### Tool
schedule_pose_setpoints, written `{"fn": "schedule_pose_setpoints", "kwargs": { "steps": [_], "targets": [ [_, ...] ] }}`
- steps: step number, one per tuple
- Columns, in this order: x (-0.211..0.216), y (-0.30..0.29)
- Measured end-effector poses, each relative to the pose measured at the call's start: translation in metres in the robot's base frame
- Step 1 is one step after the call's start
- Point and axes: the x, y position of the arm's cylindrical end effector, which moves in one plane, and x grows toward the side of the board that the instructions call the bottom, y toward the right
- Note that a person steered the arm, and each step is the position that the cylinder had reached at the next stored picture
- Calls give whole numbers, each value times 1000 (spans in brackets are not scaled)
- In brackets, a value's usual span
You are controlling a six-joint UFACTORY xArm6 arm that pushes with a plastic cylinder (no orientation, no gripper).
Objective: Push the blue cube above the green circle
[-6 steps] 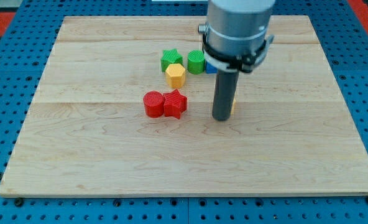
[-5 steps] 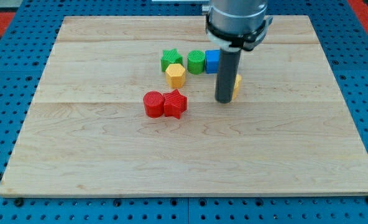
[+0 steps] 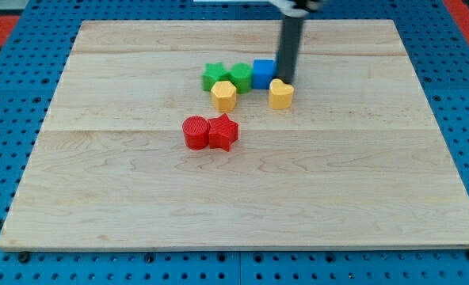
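Observation:
The blue cube [image 3: 264, 74] sits on the wooden board, touching the right side of the green circle [image 3: 239, 77]. A green star [image 3: 215, 76] touches the circle's left side. My tip [image 3: 286, 79] stands right at the blue cube's right side, just above a yellow block [image 3: 280, 93]. The rod rises out of the view's top.
A yellow hexagon [image 3: 223, 96] lies just below the green blocks. A red circle [image 3: 195, 132] and a red star [image 3: 223, 132] sit together lower down, near the board's [image 3: 123, 198] middle. Blue pegboard surrounds the board.
My tip moved up the view, from beside the yellow block to the blue cube's right side. The blue cube, green circle and green star have shifted slightly left.

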Motion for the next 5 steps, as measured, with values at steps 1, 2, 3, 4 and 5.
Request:
{"fn": "schedule_pose_setpoints", "kwargs": {
  "steps": [1,2,3,4,5],
  "targets": [
    [-18,-40],
    [-43,-57],
    [-43,-42],
    [-22,-39],
    [-36,-79]
  ]
}}
